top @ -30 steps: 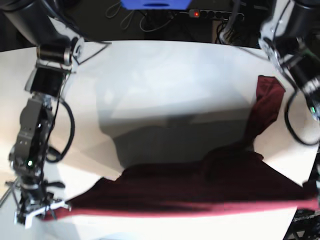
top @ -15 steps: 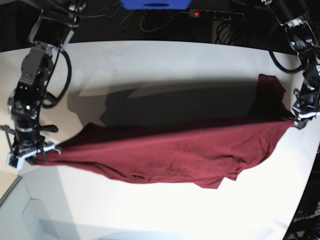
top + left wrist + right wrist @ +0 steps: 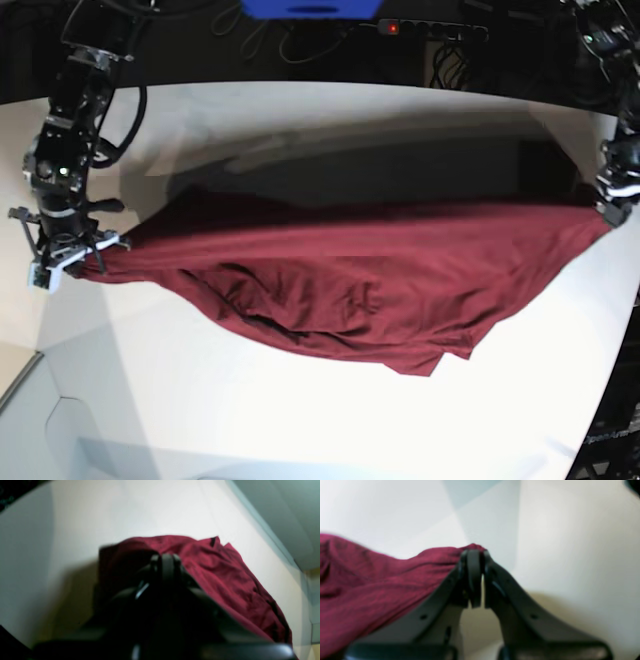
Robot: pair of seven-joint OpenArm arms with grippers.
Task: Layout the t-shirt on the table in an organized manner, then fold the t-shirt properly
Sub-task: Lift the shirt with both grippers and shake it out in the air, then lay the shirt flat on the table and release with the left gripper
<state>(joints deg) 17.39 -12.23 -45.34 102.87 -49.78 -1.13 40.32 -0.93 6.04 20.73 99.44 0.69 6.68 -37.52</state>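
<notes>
The dark maroon t-shirt (image 3: 350,280) hangs stretched wide between my two grippers above the white table (image 3: 300,130), its lower part sagging in wrinkles toward the front. At the base view's left, my right gripper (image 3: 75,255) is shut on one end of the t-shirt (image 3: 382,580); in the right wrist view the cloth bunches at the closed fingertips (image 3: 473,555). On the base view's right edge, my left gripper (image 3: 610,205) is shut on the other end. The left wrist view shows the t-shirt (image 3: 225,575) spreading away from the closed gripper (image 3: 166,557).
A blue box (image 3: 310,8) and a power strip (image 3: 430,30) with a red light lie behind the table's far edge, among dark cables. The table's curved edge runs along the left and lower right.
Both arms have carried the stretched t-shirt away from the near edge toward the table's far side and lowered it. The cloth now spreads taut, its hanging part swung forward.
</notes>
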